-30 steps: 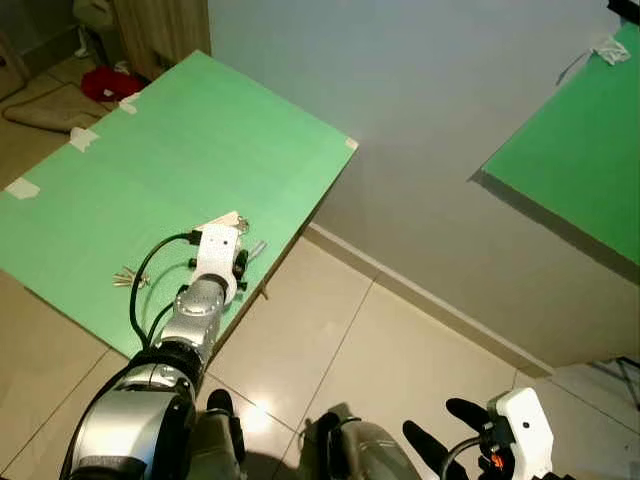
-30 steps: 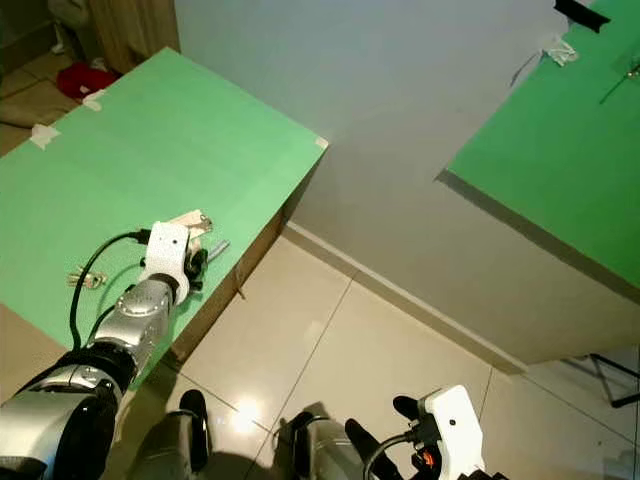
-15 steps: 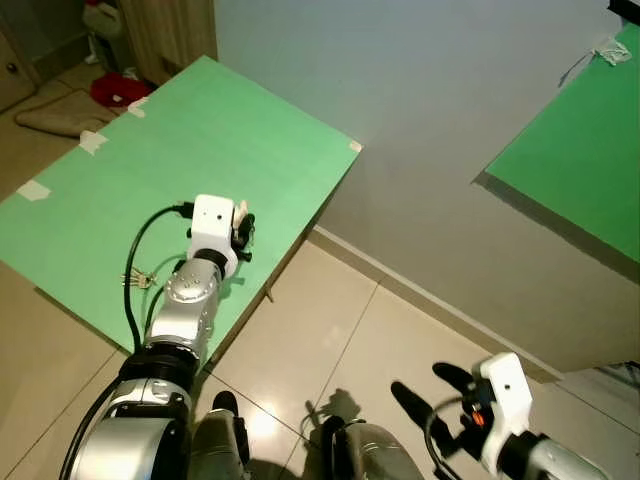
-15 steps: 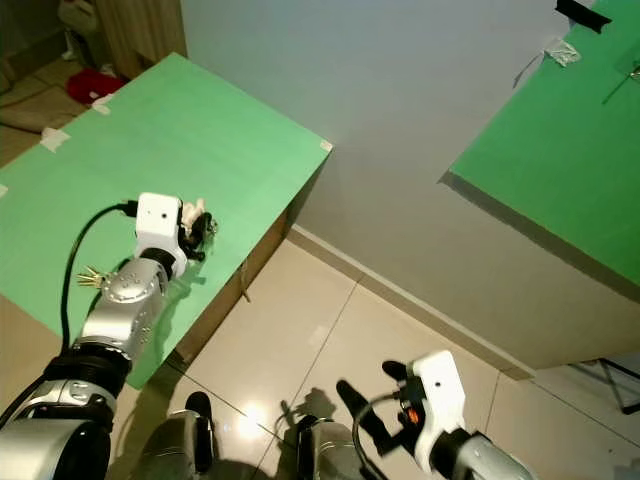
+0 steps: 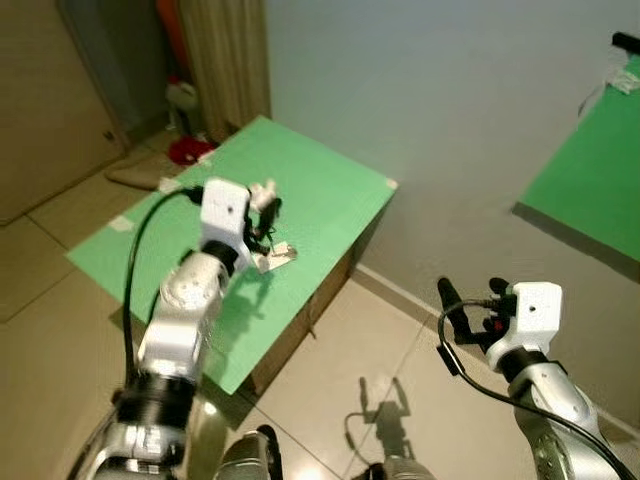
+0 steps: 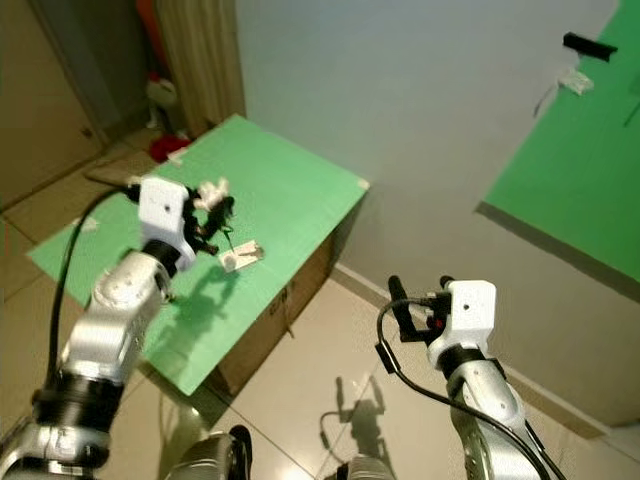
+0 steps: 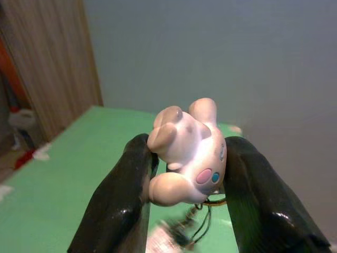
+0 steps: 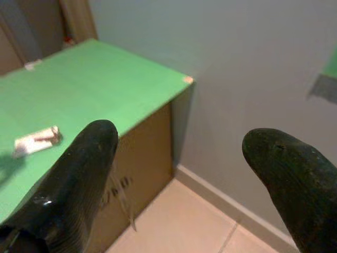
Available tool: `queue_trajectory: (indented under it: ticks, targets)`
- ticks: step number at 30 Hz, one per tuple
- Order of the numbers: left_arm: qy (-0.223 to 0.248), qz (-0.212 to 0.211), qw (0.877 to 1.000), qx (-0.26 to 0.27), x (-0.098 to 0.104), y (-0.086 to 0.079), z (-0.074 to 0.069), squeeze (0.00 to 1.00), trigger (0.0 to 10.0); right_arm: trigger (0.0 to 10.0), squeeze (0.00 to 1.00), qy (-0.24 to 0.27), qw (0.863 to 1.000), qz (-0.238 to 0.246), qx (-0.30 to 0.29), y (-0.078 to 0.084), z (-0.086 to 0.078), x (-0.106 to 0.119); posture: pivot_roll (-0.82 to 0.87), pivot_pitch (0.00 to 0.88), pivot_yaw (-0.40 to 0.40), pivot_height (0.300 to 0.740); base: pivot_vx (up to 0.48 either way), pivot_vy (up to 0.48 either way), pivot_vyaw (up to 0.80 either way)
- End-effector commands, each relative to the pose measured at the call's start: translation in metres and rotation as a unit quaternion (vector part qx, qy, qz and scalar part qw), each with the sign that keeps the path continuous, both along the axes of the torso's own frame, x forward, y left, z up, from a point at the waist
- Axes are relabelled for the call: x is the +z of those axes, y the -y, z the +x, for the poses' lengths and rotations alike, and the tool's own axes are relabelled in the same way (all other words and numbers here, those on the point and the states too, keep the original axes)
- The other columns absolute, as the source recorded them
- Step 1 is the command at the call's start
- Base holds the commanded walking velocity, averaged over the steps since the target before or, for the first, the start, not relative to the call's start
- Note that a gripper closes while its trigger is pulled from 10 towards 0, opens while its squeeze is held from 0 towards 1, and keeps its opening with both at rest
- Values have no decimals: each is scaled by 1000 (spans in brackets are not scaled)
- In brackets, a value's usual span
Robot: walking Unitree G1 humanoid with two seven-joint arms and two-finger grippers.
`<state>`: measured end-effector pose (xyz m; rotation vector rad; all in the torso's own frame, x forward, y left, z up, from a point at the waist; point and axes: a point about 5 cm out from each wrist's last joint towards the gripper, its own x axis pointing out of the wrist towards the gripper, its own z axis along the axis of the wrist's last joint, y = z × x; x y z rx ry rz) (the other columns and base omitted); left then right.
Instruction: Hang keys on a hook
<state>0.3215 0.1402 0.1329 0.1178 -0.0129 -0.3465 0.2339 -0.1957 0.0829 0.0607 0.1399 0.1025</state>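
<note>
A: Left gripper (image 7: 184,211) — state and load?

B: Clenched on a pale plush keychain charm (image 7: 187,153), pinched between both black fingers (image 7: 126,205). Beneath the charm, a dark cord and key ring with the keys (image 5: 262,238) dangling; lowest of all, a white tag (image 5: 277,256) still lying on the surface. Gripper raised above the green-topped box (image 5: 320,195), not resting on it.

A: Right gripper (image 5: 468,303)?

B: Released, fingers spread wide, nothing between them. Held low over the tiled floor (image 5: 340,370), well apart from the left gripper and just beyond the box's near corner. Seen through its fingers: the brown side of the box and the grey wall (image 8: 253,63).

A: Farther out from the loaded gripper?

B: Ahead, the grey wall; past the far end of the box, a wooden panel (image 5: 225,60) and some red cloth (image 5: 185,150) on the floor. Well off toward the right gripper's side, a green board (image 6: 570,190) on the wall with a dark peg-like piece (image 6: 588,44) above it; probably the hook, too small to confirm.

A: Progress?

B: Pickup judged done: keys lifted and secured. Left to do: carry across to the board, line up the ring, slip it over the hook, release. Roughly the first half complete.
</note>
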Motion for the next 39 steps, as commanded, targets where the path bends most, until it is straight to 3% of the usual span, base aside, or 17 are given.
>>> queue_trajectory:
  ticks: [1,4,5,6,7,8,12,16,17,26,39]
  targets:
    - [3,5,1000,-17,1,7,-7,0,0,10000,0,5,1000,-7,-14,5,1,-2,-95,27,-7,740,0,0,0]
    - [-10,-47,999,-4,-4,4,-32,0,0,10000,0,14,999,-14,-42,13,-1,-4,-82,14,-2,740,0,0,0]
    - [-10,-47,999,-4,-4,4,-32,0,0,10000,0,14,999,-14,-42,13,-1,-4,-82,14,-2,740,0,0,0]
    - [-9,-53,999,-5,-7,1,-52,0,0,10000,0,24,998,-17,-61,18,-6,0,-72,13,-3,740,0,0,0]
    - [-9,-53,999,-5,-7,1,-52,0,0,10000,0,24,998,-17,-61,18,-6,0,-72,13,-3,740,0,0,0]
    - [-26,-43,999,0,-15,-3,-67,0,0,10000,0,33,997,-19,-64,18,-10,3,-71,13,-1,740,0,0,0]
    - [-52,-20,998,10,-33,-8,-76,0,0,10000,0,34,997,-15,-61,17,-12,1,-73,13,-6,740,0,0,0]
    - [-72,16,997,21,-49,-10,-74,0,0,10000,0,24,999,-1,-39,11,-14,-6,-83,9,-9,740,0,0,0]
    - [-74,37,996,30,-52,-12,-72,0,9961,10000,0,22,999,1,-35,8,-15,-8,-92,11,-5,740,0,0,0]
    - [-55,41,998,5,-45,-2,-51,0,10000,10000,0,9,1000,1,0,-9,-17,-16,-137,2,30,740,0,0,0]
    - [-39,48,997,-49,-40,16,-21,0,10000,10000,0,9,1000,-10,-11,-14,-23,-22,-218,0,107,740,153,-387,-164]
